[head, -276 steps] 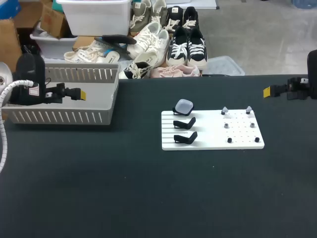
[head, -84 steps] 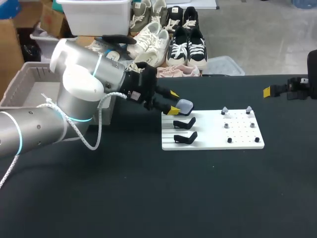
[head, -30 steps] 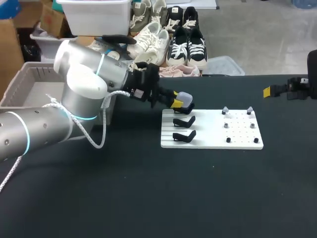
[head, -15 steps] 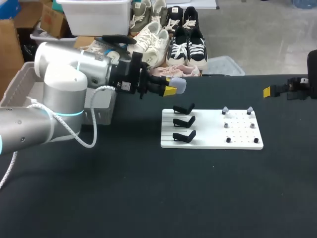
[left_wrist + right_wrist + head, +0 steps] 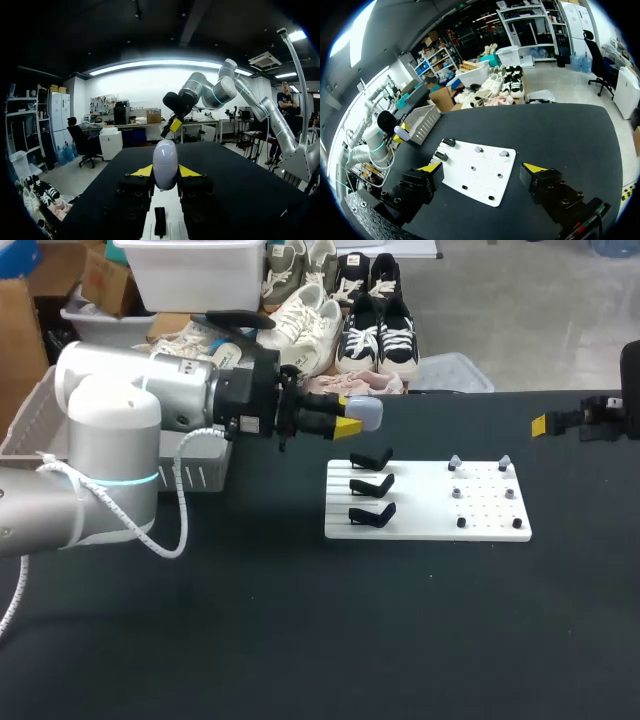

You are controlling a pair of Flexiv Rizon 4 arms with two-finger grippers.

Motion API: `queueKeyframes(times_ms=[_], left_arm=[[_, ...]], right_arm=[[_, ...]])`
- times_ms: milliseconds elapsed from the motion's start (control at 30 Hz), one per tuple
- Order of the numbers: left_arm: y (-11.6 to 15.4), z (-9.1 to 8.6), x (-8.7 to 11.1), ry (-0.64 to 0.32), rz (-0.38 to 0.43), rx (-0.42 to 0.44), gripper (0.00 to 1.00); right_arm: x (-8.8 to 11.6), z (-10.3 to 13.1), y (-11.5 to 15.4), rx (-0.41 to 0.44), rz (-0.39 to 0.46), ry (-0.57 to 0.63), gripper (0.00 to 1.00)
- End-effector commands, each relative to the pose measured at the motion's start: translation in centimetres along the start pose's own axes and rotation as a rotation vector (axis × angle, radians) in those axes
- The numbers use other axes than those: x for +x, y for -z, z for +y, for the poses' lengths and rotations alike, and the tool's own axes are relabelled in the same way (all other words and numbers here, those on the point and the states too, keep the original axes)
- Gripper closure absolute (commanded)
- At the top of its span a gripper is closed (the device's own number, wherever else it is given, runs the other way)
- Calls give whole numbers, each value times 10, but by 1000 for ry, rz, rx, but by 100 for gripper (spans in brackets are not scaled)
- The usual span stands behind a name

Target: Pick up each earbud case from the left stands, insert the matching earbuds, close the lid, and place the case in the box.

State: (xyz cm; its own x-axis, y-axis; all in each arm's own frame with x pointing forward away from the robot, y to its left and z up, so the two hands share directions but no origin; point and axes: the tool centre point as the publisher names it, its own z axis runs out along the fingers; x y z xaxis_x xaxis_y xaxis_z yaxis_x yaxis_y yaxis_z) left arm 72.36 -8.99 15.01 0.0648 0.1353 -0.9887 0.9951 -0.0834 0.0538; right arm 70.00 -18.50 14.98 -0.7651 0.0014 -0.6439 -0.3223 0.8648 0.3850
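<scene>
A pale lavender earbud case point(image 5: 368, 412) hangs in the air above the table, with my left gripper point(image 5: 352, 413) shut on it. In the left wrist view the case point(image 5: 165, 164) stands upright between the yellow fingertips point(image 5: 142, 171). A white board point(image 5: 427, 502) carries three bare black stands point(image 5: 372, 484) on its left part. Small earbuds point(image 5: 455, 462) sit on pegs on its right part. My right gripper point(image 5: 540, 424) stays near the table's right edge. In its own view this gripper point(image 5: 483, 169) is open, over bare tabletop, with nothing between its fingers.
A grey slotted basket point(image 5: 30, 430) stands at the back left, largely hidden behind my left arm. It also shows in the right wrist view as the basket point(image 5: 422, 122) beyond the board. Black tabletop point(image 5: 300, 630) spreads in front of the board.
My left gripper has lifted the case off the rear stand and holds it above the board. The right arm has not moved.
</scene>
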Motion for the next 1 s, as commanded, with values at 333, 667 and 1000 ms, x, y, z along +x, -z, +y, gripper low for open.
queueKeyframes(times_ms=[333, 667, 1000], left_arm=[[2, -14, -7, 12, 9, -129, 100], [2, -14, -7, 12, 9, -129, 100], [4, -17, -5, 19, 8, -139, 100]], right_arm=[[0, -1, 0, -3, 1, 1, 0], [0, -1, 0, -3, 1, 1, 0], [0, -1, 0, -3, 1, 1, 0]])
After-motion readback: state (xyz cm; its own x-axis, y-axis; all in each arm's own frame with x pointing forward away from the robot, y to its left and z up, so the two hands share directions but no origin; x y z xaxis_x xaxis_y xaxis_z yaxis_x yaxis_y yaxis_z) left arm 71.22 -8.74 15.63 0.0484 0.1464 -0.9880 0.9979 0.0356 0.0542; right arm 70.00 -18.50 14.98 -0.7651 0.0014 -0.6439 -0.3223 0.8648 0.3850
